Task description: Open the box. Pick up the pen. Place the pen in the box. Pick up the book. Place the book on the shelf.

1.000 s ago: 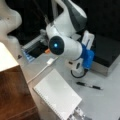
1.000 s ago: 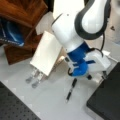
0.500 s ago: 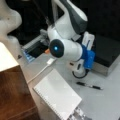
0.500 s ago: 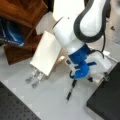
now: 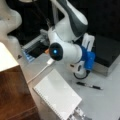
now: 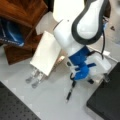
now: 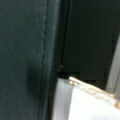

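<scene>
The box (image 5: 108, 51) is a flat case with its black lid down, seen in both front views; in a front view it lies at the lower right (image 6: 106, 101). My gripper (image 6: 105, 75) is down at the box's edge behind the blue wrist mount (image 5: 88, 60), and its fingertips are hidden. The wrist view is filled by the dark lid (image 7: 30, 55) at very close range. The slim black pen (image 5: 89, 86) lies loose on the table beside the arm (image 6: 69, 92). The white spiral book (image 5: 57, 97) rests flat next to the brown shelf (image 5: 12, 95), also in a front view (image 6: 46, 53).
A grey tray with a blue edge (image 5: 31, 50) sits behind the arm. A white cable (image 5: 40, 72) runs across the table. Perforated metal strips (image 6: 34, 78) stick out from under the book. A dark perforated mat (image 6: 13, 107) covers a front view's bottom left.
</scene>
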Motion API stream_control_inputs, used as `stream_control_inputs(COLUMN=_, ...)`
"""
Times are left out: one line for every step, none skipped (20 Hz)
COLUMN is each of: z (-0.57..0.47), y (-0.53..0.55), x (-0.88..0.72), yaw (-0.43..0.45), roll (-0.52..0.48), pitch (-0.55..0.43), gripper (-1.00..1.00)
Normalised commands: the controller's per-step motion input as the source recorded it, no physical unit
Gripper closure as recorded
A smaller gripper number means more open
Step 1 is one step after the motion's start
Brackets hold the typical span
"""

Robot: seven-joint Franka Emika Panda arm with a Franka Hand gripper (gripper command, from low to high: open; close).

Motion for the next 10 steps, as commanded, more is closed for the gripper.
stream_control_inputs(z=-0.11, y=0.04, x=-0.16, yaw=-0.137, roll=0.079, pitch=-0.098, gripper=-1.00)
stream_control_inputs(z=-0.10, y=0.03, x=-0.17, yaw=-0.134, roll=0.076, pitch=-0.098, gripper=-1.00)
stream_control_inputs(z=-0.09, y=0.03, x=-0.18, yaw=-0.134, roll=0.076, pitch=-0.097, gripper=-1.00)
stream_control_inputs(z=-0.08, y=0.03, x=-0.20, yaw=-0.137, roll=0.076, pitch=-0.095, gripper=-1.00)
stream_control_inputs(z=-0.07, y=0.03, x=-0.20, yaw=-0.137, roll=0.076, pitch=-0.094, gripper=-1.00)
stream_control_inputs(z=-0.06, y=0.03, x=-0.21, yaw=-0.141, roll=0.075, pitch=-0.086, gripper=-1.00)
stream_control_inputs(z=-0.05, y=0.03, x=-0.23, yaw=-0.145, roll=0.080, pitch=-0.069, gripper=-1.00)
stream_control_inputs(z=-0.03, y=0.03, x=-0.26, yaw=-0.147, roll=0.080, pitch=-0.060, gripper=1.00)
stream_control_inputs(z=-0.02, y=0.03, x=-0.27, yaw=-0.147, roll=0.080, pitch=-0.057, gripper=1.00)
stream_control_inputs(z=-0.02, y=0.02, x=-0.28, yaw=-0.152, roll=0.075, pitch=-0.056, gripper=1.00)
